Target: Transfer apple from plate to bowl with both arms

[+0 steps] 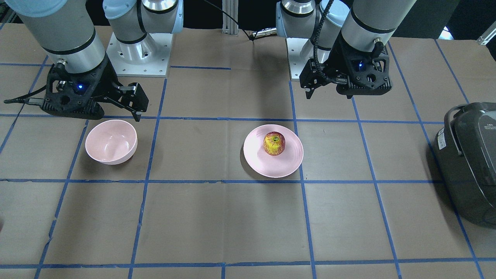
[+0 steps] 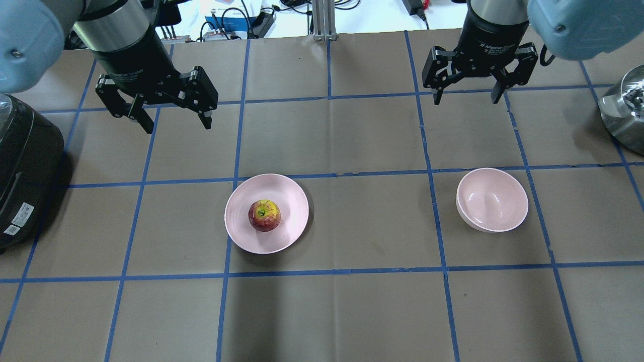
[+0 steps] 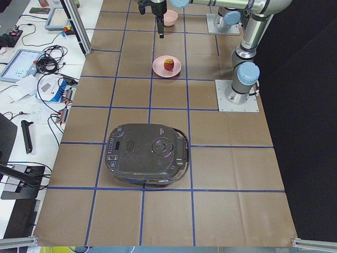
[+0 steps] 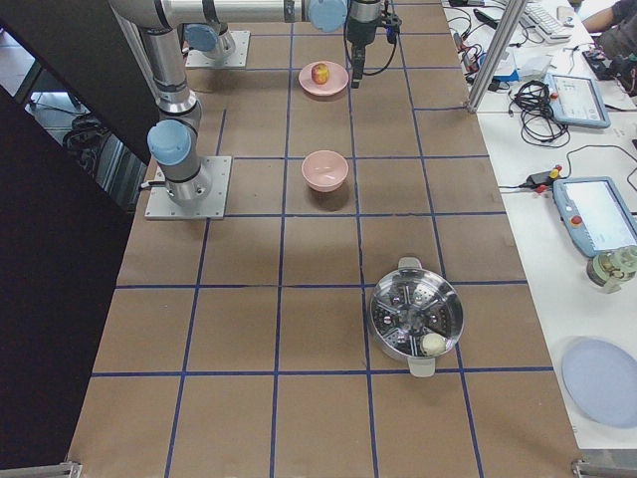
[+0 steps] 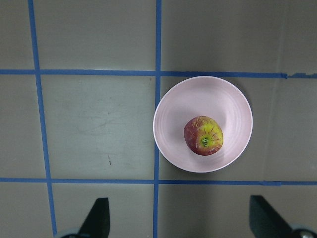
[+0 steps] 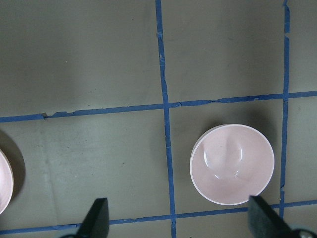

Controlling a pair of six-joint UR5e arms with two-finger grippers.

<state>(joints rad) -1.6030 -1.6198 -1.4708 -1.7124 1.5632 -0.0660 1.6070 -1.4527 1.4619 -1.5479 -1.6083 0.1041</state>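
As far as I can judge, none of the transfer is done yet. The apple sits stem dimple up on the plate, on the left half of the worktop. The bowl stands well apart to the right and holds nothing.

My left gripper hangs high above the plate's part of the worktop. Its jaws are spread wide and grasp nothing, and its wrist view looks straight down on plate and apple. My right gripper hangs just as high over the bowl's side, also spread wide and empty, with the bowl in its wrist view. Neither gripper touches anything.

All of the work is left. I expect my left gripper must come down around the apple, close on it and lift it. Since both arms are asked for, my right gripper would probably take hold of the bowl, and my left would then carry the apple over the bowl and release it inside.
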